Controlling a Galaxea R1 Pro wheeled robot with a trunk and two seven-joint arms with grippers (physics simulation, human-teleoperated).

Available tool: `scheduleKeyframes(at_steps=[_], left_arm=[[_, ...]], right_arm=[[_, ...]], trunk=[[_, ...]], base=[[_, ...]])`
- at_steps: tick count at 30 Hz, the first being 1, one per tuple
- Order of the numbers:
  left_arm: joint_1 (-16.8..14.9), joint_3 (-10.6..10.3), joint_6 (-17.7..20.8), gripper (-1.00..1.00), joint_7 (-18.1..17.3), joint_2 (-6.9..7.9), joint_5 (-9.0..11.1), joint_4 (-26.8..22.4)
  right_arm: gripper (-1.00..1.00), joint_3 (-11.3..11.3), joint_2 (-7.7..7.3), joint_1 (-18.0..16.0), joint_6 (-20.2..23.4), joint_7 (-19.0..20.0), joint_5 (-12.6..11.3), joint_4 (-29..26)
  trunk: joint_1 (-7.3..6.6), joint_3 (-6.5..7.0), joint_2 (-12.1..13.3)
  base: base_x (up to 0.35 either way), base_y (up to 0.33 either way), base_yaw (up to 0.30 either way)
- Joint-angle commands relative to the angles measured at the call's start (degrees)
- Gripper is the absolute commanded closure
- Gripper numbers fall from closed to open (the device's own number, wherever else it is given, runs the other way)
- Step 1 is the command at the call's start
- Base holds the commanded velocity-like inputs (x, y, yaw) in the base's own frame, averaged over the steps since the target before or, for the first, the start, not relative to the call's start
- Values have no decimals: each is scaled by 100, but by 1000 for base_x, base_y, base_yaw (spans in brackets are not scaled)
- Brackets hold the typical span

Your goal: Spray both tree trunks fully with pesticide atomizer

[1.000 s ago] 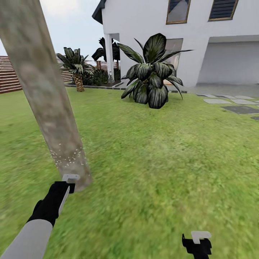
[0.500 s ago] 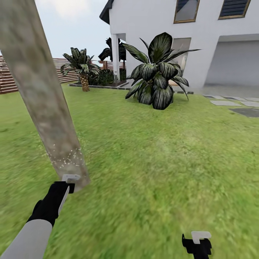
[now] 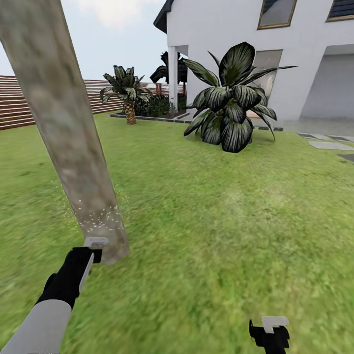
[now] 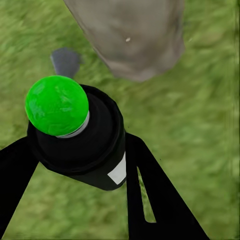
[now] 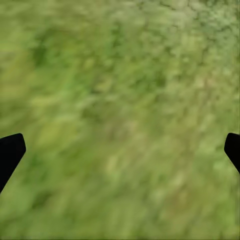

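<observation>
Pesticide atomizer point(image 4: 82, 145) clamped in left gripper point(image 4: 75, 165), green-tipped nozzle aimed at tree trunk point(image 3: 64, 128) base, white droplets there. Looks a light rigid cylinder, probably smooth; mid-body hold suits. Right gripper point(image 5: 120, 150) spread open, empty over grass point(image 3: 221, 221).

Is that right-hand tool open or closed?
Open. The right tool's two black fingertips sit far apart, with bare grass between them.

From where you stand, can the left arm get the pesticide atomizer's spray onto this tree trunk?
Probably yes. The left end effector holds the pesticide atomizer right beside the base of the tree trunk, with nothing between them, and white specks already dot the bark low down.
</observation>
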Motion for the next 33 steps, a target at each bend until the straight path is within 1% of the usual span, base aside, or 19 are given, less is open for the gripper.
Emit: scheduleKeyframes(at_steps=[1,4,7,11,16,19,20,23,24,25,26,28,29,30,33], left_arm=[[-8,54,17,100,-8,-21,5,-8],[-17,100,-36,100,-11,-28,47,-8],[-19,113,-138,100,6,-24,53,-8],[-19,114,-151,100,8,-20,53,-10],[-8,124,-152,100,-3,11,44,-9],[53,192,-163,100,-36,26,44,93],[115,204,-173,100,-44,22,44,79],[160,227,-170,100,-55,62,29,57],[173,251,-171,100,-60,112,30,81],[194,269,-187,100,-69,197,46,119],[206,275,-280,100,-75,251,52,133],[271,270,-522,100,-125,277,43,148],[391,267,-661,100,-189,283,34,172],[578,251,-853,100,-326,292,19,255],[931,211,-1506,100,-772,324,-13,579]], right_arm=[[-100,-37,0,-5,-20,-20,60,8],[-100,-34,0,-5,-20,-20,60,9],[-100,-33,3,-5,-20,-20,60,12],[-100,-30,2,-5,-20,-20,60,12],[-100,-30,6,-5,-20,-13,60,11],[-100,-29,8,-5,-20,-11,60,9],[-100,-31,8,-5,-20,-11,60,10],[-100,-29,8,-5,-20,-11,60,9],[-100,-31,7,-5,-20,-11,60,8],[-100,-30,8,-5,-20,-6,60,8],[-100,-29,8,-5,-20,-4,63,7],[-100,-29,8,-5,-20,-3,67,7],[-100,-29,8,-5,-20,-3,68,9],[-100,-29,8,-5,-20,-3,69,8],[-100,-26,8,-5,-20,19,88,9]], trunk=[[-1,-5,-2],[-1,-5,-2],[-1,-5,-2],[-1,-5,-2],[-1,-5,-2],[-1,-5,-2],[-1,-5,-2],[-1,-5,-2],[-1,-5,-2],[-1,-5,-2],[-1,-5,-2],[-1,-5,-2],[-1,-5,-2],[-1,-5,-2],[-1,-5,-2]], base=[[1,-1,1],[61,0,0],[246,0,0],[299,0,0],[79,0,0],[-130,0,0],[-302,0,0],[-326,0,0],[-335,0,0],[-337,0,0],[-338,0,0],[-338,0,0],[-338,0,0],[-338,0,0],[-338,0,0]])
